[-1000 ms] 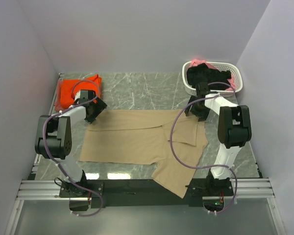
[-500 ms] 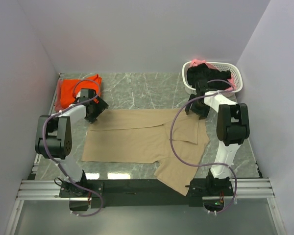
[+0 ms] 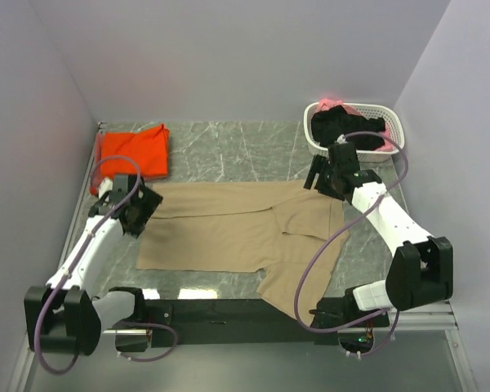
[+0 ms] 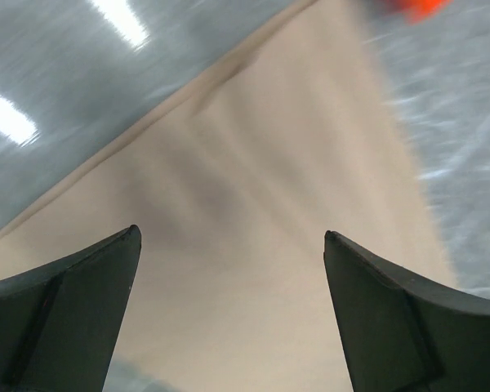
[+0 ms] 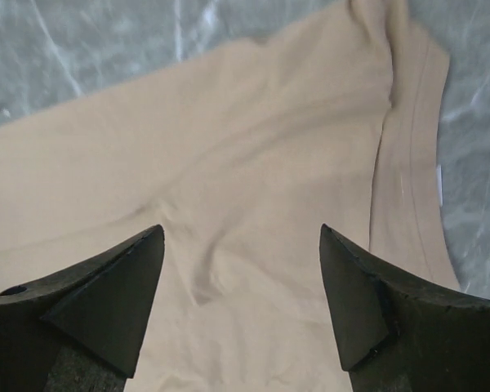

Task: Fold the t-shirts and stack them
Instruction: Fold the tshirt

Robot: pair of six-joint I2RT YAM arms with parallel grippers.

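At the far left of the marbled table lies a folded orange shirt. Nearer me, my left gripper hovers over the left end of the tan shirt, fingers wide apart, holding nothing. The tan shirt lies spread mid-table, partly folded, one flap reaching the near edge. My right gripper hangs above its right end beside a stitched band, fingers apart and empty. Far right, a white basket holds a black shirt and a pink shirt. I judge the cloth light, limp and likely to slide on the smooth tabletop. I would pinch it at hems or corners.
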